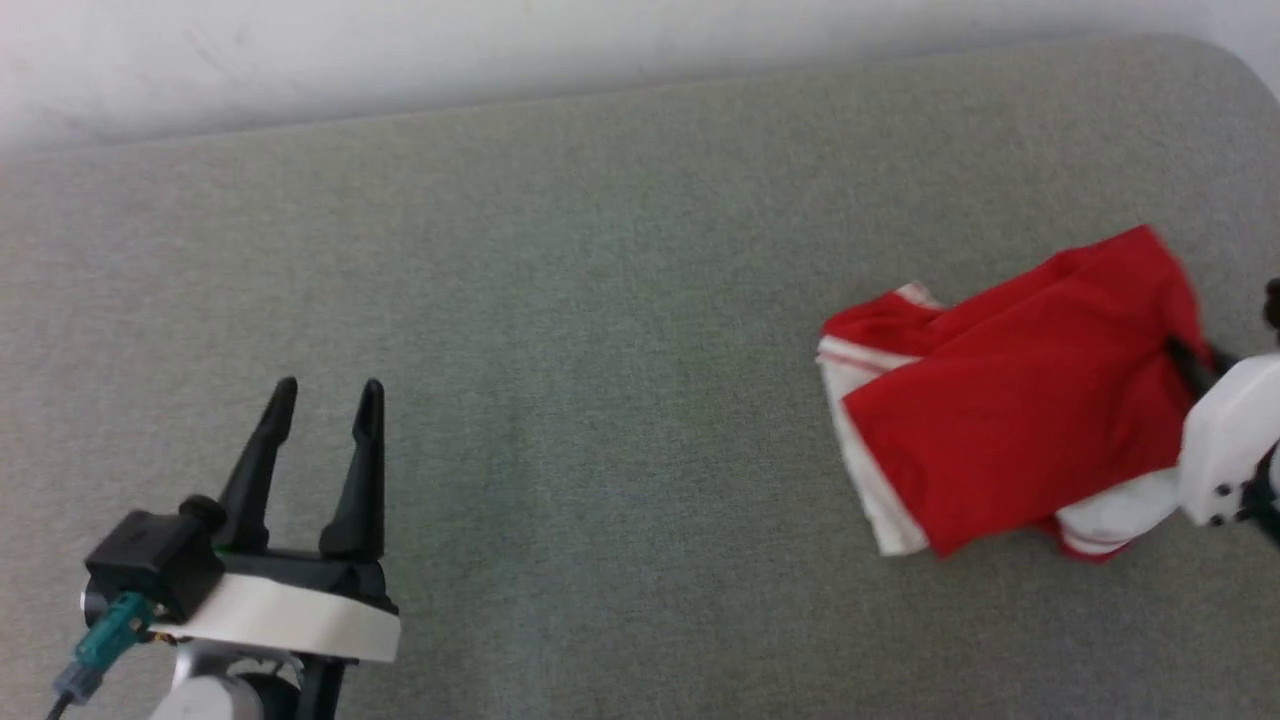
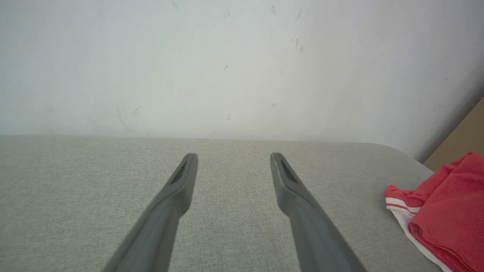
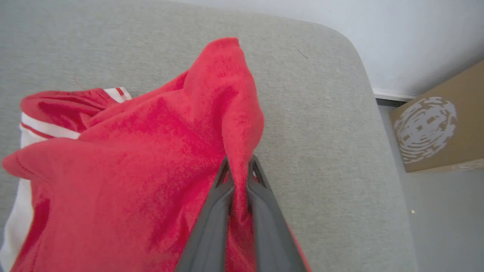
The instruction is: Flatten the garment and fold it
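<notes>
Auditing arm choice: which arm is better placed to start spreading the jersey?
Probably right: the right gripper is shut on a fold of the garment, while the left gripper hovers open over the grey surface, well away from it.

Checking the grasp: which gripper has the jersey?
The right gripper: shut on a red fold of the jersey. The left gripper is open, apart from it.
</notes>
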You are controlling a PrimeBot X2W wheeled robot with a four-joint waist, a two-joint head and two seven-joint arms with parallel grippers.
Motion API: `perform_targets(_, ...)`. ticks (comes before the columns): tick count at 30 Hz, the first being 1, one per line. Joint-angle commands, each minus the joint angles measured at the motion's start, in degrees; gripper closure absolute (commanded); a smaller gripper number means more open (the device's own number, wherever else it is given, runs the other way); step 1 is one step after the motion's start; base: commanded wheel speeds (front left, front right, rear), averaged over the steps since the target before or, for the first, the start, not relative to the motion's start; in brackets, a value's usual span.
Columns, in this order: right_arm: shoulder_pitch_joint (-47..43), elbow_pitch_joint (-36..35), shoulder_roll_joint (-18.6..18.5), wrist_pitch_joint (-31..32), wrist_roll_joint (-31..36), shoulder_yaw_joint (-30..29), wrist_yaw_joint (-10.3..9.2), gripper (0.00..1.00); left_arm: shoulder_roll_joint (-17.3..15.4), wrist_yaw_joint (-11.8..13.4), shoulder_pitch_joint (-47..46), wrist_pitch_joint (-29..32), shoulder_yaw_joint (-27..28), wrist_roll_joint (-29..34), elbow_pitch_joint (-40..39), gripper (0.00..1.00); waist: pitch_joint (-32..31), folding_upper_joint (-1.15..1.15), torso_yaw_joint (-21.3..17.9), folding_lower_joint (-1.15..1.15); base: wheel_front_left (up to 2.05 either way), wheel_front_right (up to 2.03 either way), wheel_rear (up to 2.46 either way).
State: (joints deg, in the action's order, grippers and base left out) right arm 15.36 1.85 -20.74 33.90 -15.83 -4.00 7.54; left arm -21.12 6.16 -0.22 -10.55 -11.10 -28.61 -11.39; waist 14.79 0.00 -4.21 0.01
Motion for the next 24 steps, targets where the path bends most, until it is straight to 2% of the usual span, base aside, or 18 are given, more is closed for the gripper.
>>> perform_targets(1,1.4,0.6,-1.4,0.2,1.3,-0.1,-0.05,1.00,-0.5,0.0,-1.2,0.1,0.3,0.5,-0.4,0.00,3.2,0.00,-2.1,-0.01,0.00,0.00,0.00)
perform_targets(9,6.6,6.1,-9.1,-3.2,8.5,-1.5,-0.05,1.00,-1.9,0.2,-4.5,-0.1,1.1,1.7,-1.8,0.00,8.8,0.00,-4.0,-0.01,0.00,0.00,0.00)
perform_targets(20,10.5,12.3,-11.8,-11.3,18.3,-5.2,-0.05,1.00,-3.2,0.0,-8.1,0.0,0.5,3.5,-3.2,0.00,15.4,0.00,-4.7,-0.01,0.00,0.00,0.00)
perform_targets(24,11.0,13.6,-11.1,-12.6,20.2,-7.1,-0.05,1.00,-3.5,0.1,-8.7,0.0,0.6,3.7,-3.4,0.00,16.5,0.00,-4.8,-0.01,0.00,0.00,0.00)
